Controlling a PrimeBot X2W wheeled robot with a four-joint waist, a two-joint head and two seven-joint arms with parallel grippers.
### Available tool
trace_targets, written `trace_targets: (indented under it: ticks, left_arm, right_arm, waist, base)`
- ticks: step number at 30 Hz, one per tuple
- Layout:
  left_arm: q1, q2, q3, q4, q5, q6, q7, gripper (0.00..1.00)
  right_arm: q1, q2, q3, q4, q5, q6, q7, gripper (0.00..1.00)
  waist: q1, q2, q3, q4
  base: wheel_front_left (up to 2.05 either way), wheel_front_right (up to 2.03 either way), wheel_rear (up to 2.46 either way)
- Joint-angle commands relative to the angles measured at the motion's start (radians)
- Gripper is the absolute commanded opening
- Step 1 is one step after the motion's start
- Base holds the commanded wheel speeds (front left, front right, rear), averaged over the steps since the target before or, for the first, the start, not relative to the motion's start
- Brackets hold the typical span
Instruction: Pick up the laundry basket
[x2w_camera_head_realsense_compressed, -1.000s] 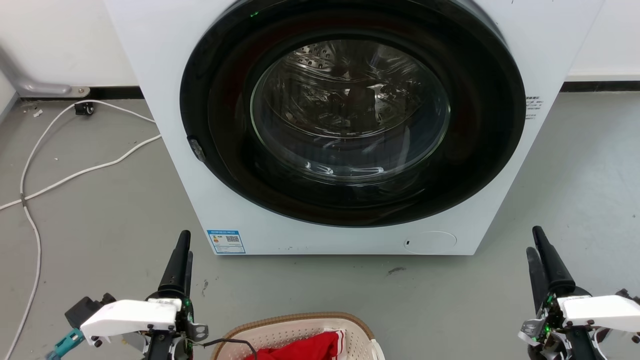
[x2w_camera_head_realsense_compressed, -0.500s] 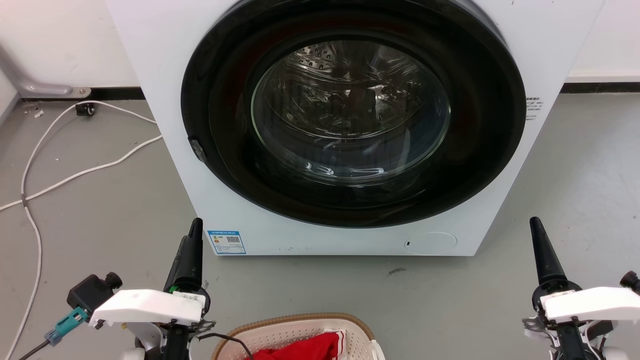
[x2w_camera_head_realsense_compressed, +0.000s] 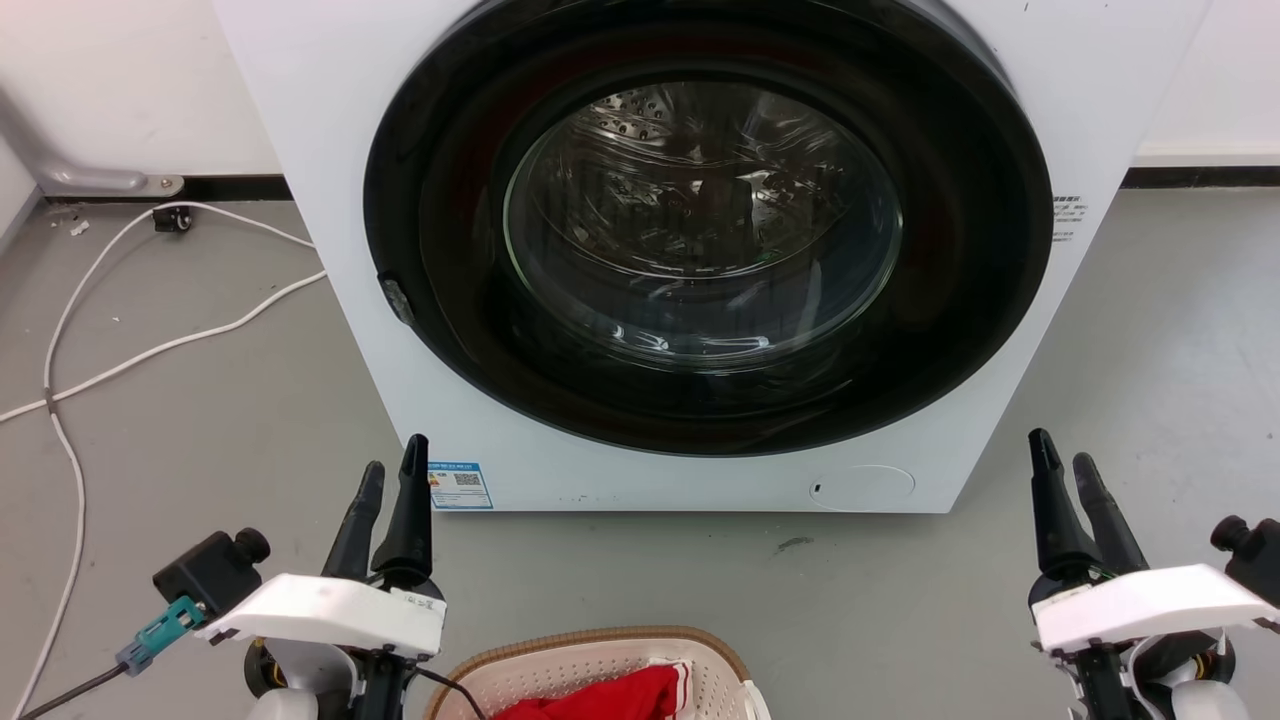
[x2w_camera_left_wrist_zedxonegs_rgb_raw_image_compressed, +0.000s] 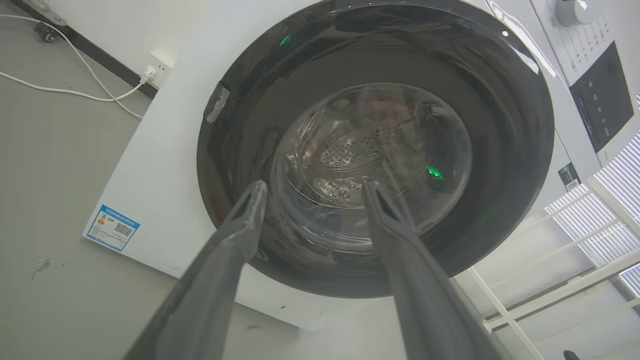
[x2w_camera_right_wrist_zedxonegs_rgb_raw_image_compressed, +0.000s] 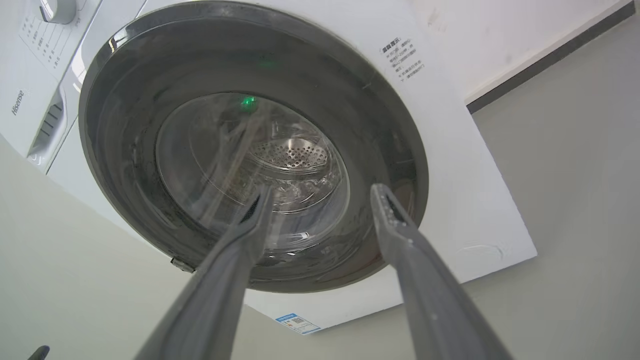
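Open floor (x2w_camera_head_realsense_compressed: 200, 450) flanks the washer (x2w_camera_head_realsense_compressed: 330, 150) — left gripper (x2w_camera_head_realsense_compressed: 393, 460) and right gripper (x2w_camera_head_realsense_compressed: 1062, 452) gape, empty. The laundry basket (x2w_camera_head_realsense_compressed: 600, 637) lies between them.

Grey floor (x2w_camera_head_realsense_compressed: 200, 420), scuffed. White washing machine (x2w_camera_head_realsense_compressed: 320, 130) stands on it near the wall. Cream laundry basket (x2w_camera_head_realsense_compressed: 600, 637) sits in front, apart. White cables (x2w_camera_head_realsense_compressed: 150, 350) trail at left.
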Motion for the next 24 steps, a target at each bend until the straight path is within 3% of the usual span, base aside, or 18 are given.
trace_targets:
  ticks: [1,24]
  left_arm:
    - [-0.028,0.008,-0.004,-0.018,0.041,-0.002,-0.010,1.00]
    - [-0.030,0.022,-0.049,0.007,0.366,0.011,-0.074,1.00]
  right_arm:
    - [-0.012,0.001,0.005,-0.016,-0.049,0.000,-0.011,1.00]
    - [-0.009,0.004,0.014,0.013,-0.421,0.000,-0.074,1.00]
  waist:
    - [0.0000,0.0000,0.000,0.001]
    - [0.0000,0.0000,-0.003,0.003]
  base:
    - [0.00,0.00,0.00]
    - [0.00,0.00,0.00]
